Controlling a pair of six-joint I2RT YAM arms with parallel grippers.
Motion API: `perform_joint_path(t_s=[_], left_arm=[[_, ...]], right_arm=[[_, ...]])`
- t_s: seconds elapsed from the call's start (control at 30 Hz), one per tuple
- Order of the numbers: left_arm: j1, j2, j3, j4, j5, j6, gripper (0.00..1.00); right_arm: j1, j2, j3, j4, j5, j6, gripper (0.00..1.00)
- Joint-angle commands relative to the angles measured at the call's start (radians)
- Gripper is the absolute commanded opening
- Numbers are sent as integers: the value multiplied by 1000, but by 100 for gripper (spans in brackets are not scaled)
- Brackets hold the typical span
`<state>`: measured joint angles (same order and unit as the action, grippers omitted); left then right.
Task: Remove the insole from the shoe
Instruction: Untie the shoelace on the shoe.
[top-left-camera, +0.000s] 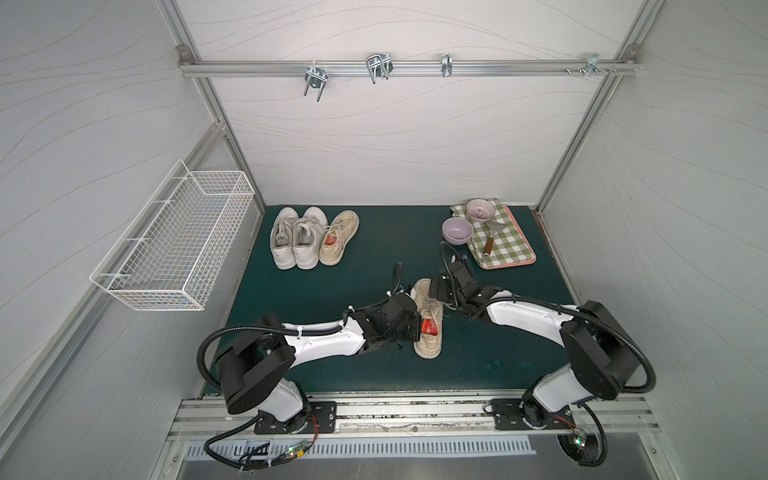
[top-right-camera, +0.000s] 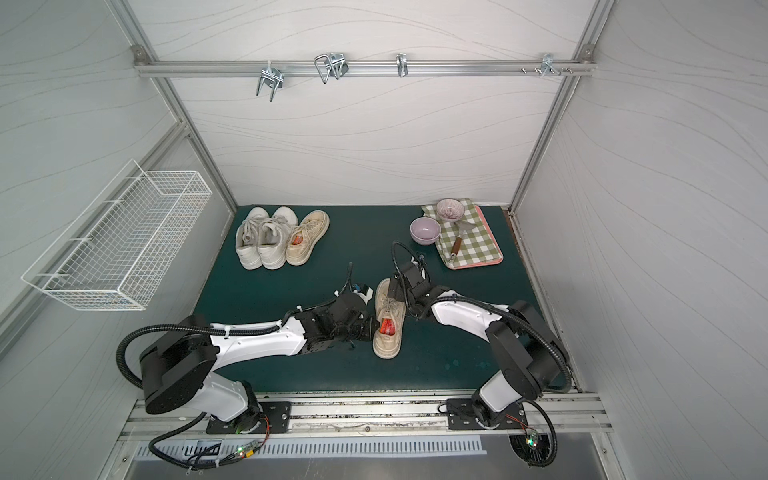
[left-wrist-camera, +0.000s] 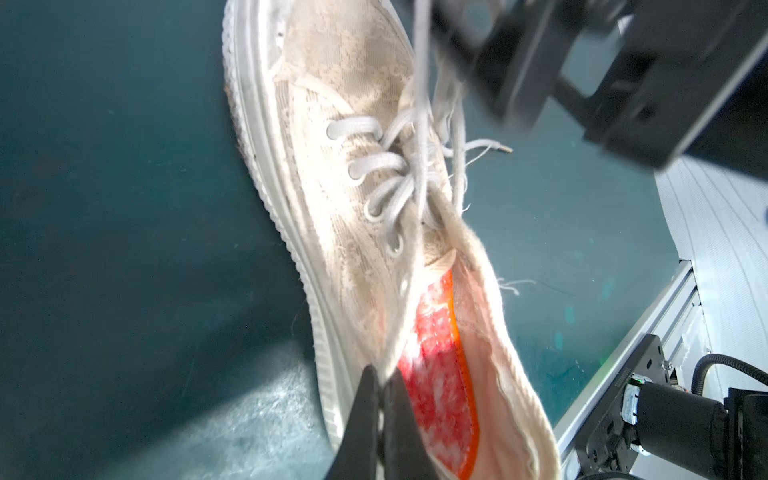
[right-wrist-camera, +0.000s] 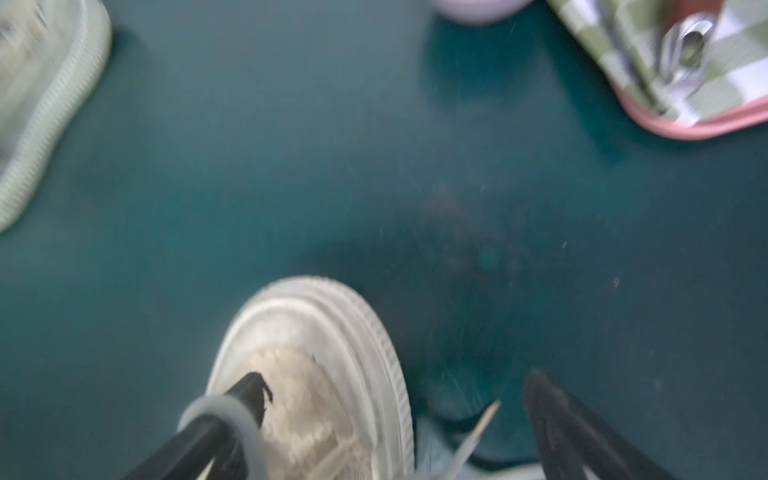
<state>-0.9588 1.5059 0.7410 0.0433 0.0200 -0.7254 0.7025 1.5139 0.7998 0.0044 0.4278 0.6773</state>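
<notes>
Shoe: the beige canvas shoe (top-left-camera: 432, 309) lies sole-down in the middle of the worktop (top-left-camera: 498, 353), between the two arms, toe towards the back wall.
Insole: the red-and-orange insole (left-wrist-camera: 436, 374) is still inside, flat in the heel half. Its front part runs under the laces (left-wrist-camera: 386, 166), out of sight.
Step in hand: judged to be opening the shoe's mouth and steadying it so the insole can be reached.
Left gripper: the left gripper (left-wrist-camera: 380, 376) has its jaws closed tight, pinching the collar cloth on its own side, just beside the insole's edge (on the shoe, not the insole).
Right gripper: the right gripper (right-wrist-camera: 390, 386) hovers at the toe with jaws spread wide and empty. One finger (right-wrist-camera: 245, 395) is over the toe cap and the other is over bare worktop. The wrist view is blurred, so I cannot tell whether it touches the shoe.
Doing it well: draw the collar outward to widen the opening, and press the toe down on the rubber rather than the loose laces. Then take the insole by its orange heel rim and peel it back along the shoe, not straight up.
Risk: the thin collar cloth may slip from the pinch, and the light shoe may ride up with the insole.
</notes>
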Motion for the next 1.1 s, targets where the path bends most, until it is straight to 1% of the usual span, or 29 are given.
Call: perform_joint_path(t_s=[0.0, 0.07, 0.17, 0.37, 0.5, 0.6, 0.7, 0.83, 0.9, 0.93, 1.0, 1.07], left_arm=[[-8, -33, 3, 81, 14, 13, 0], [-8, -33, 4, 81, 14, 13, 0], [-8, -31, 3, 82, 15, 13, 0], [-8, -36, -1, 81, 15, 15, 0], [-8, -44, -4, 78, 8, 13, 0], [-8, -47, -1, 71, -1, 15, 0], [-8, -46, 10, 50, -21, 15, 0], [-8, -30, 40, 38, -21, 17, 0], [-9, -19, 53, 33, -21, 14, 0], [-8, -14, 59, 31, -20, 15, 6], [-7, -7, 74, 13, -20, 23, 24], [-7, -11, 81, -6, -33, 31, 34]], right_arm=[[-26, -37, -10, 111, 26, 14, 99], [-27, -37, -2, 118, 29, -5, 99], [-53, -32, 18, 88, 38, 0, 99], [-171, -15, 117, 4, -69, 21, 99], [-198, 2, 214, -110, -81, -19, 99], [-197, -11, 241, -200, -98, -35, 99], [-181, -65, 191, -230, -160, -62, 97], [-114, -142, 138, -343, -177, -85, 93], [-64, -197, 101, -402, -187, -84, 91], [-42, -221, 79, -419, -191, -85, 90], [5, -272, 35, -454, -197, -70, 88], [29, -314, -8, -463, -235, -54, 85]])
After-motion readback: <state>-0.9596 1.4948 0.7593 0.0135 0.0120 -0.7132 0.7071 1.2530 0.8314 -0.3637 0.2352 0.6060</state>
